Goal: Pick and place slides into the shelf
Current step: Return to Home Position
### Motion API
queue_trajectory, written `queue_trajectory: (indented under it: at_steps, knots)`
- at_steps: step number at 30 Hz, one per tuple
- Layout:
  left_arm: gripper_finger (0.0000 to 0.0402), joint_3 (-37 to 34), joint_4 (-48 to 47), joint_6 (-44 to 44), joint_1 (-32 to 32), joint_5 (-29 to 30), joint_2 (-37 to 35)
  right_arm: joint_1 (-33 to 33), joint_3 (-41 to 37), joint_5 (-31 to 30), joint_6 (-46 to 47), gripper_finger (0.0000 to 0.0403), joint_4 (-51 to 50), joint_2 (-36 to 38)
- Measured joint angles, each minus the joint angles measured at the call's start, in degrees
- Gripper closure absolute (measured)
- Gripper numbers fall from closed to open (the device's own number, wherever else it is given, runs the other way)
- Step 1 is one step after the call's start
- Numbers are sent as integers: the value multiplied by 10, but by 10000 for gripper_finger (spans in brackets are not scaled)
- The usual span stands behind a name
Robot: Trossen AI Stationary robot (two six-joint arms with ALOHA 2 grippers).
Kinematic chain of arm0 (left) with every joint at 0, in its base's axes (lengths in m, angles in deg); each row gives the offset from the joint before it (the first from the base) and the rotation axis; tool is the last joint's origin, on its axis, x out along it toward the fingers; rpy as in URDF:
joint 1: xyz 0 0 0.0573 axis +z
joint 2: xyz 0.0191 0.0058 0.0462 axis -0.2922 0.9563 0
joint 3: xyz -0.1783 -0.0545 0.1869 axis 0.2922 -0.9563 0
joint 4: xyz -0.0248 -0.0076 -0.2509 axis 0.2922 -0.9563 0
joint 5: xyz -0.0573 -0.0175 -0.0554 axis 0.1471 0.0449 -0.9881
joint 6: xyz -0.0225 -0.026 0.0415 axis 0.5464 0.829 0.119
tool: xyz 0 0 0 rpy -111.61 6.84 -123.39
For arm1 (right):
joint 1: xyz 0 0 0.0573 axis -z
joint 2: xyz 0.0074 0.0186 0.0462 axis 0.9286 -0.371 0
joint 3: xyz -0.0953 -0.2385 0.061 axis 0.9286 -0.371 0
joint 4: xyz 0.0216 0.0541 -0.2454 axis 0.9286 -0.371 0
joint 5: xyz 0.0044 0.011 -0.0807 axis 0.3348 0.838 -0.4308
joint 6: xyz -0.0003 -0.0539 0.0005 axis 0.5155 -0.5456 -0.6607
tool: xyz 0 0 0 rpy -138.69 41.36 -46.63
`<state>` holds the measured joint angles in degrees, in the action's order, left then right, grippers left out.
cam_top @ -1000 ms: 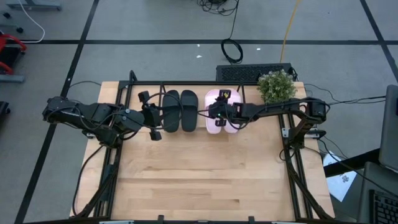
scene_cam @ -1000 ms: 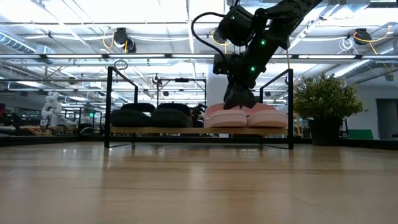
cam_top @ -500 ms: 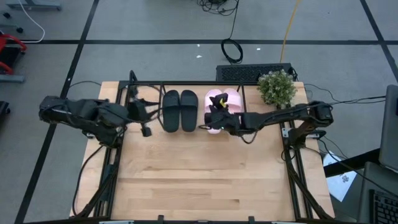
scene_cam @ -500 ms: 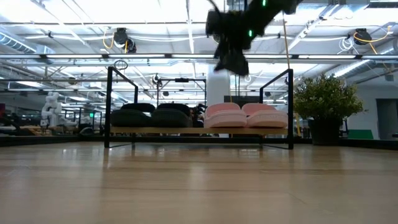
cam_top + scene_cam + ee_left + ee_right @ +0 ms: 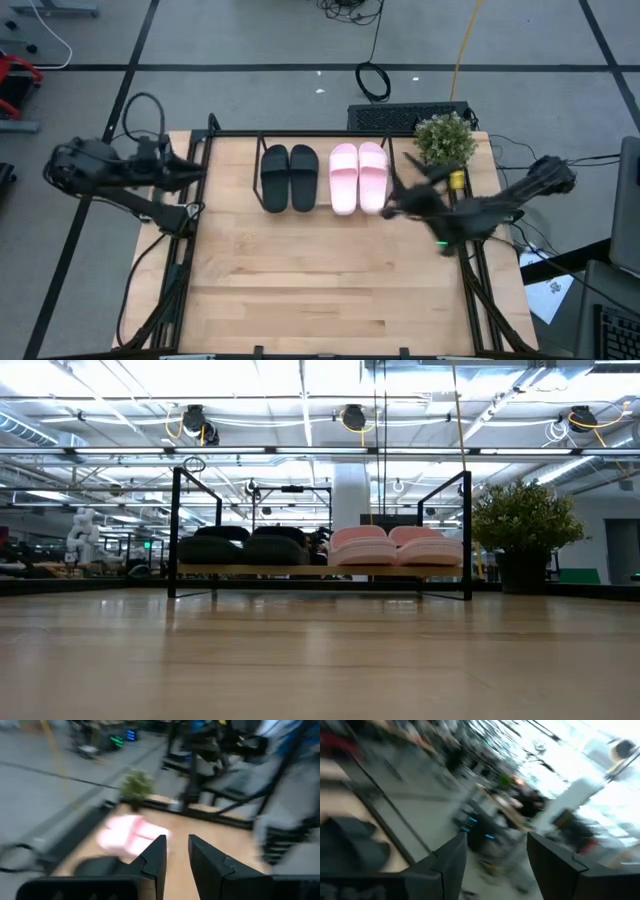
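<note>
Two black slides (image 5: 289, 178) and two pale pink slides (image 5: 357, 178) lie side by side, soles down, on the wood base of the shelf (image 5: 320, 135) at the table's far edge. The low view shows the black slides (image 5: 245, 547), the pink slides (image 5: 395, 546) and the shelf (image 5: 320, 571). My left gripper (image 5: 195, 166) hovers over the table's left edge, left of the shelf. Its fingers (image 5: 175, 855) stand a little apart with nothing between them. My right gripper (image 5: 397, 203) is high above the table, right of the pink slides, open (image 5: 495, 855) and empty.
A potted plant (image 5: 445, 138) stands at the table's far right corner, just beyond my right arm. A black frame (image 5: 190, 260) edges the table. The bare wooden top (image 5: 320, 280) stretches from the shelf to the near edge.
My right gripper has risen off the pink slides, out of the low view, and swung toward the table's right and near side, turning as it went. My left gripper has drawn back from beside the black slides toward the left edge. The slides have stayed on the shelf.
</note>
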<state>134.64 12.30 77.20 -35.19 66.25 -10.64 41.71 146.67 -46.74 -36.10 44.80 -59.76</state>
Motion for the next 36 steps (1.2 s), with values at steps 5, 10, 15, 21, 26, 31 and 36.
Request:
queue_trajectory:
  at_steps: [5, 10, 15, 21, 26, 31, 36]
  knots:
    - [316, 0, -96, 34, 0, -130, -61, -102, -29, 10, 125, 208, -8, 106]
    - [316, -14, -167, 48, 0, -187, -132, -188, -133, 47, 207, 207, -9, 222]
    - [316, -88, -133, 48, 0, -242, -221, -273, -300, 132, 338, 207, -13, 341]
    - [316, -247, -29, 63, 0, -335, -286, -330, -416, 266, 465, 207, -6, 427]
    - [316, -352, 108, 37, 0, -402, -289, -322, -421, 358, 519, 206, -3, 434]
    - [316, -401, 155, 22, 0, -419, -288, -274, -421, 420, 622, 206, -61, 434]
    - [316, -410, 155, 2, 1, -412, -289, -179, -422, 507, 719, 206, -170, 441]
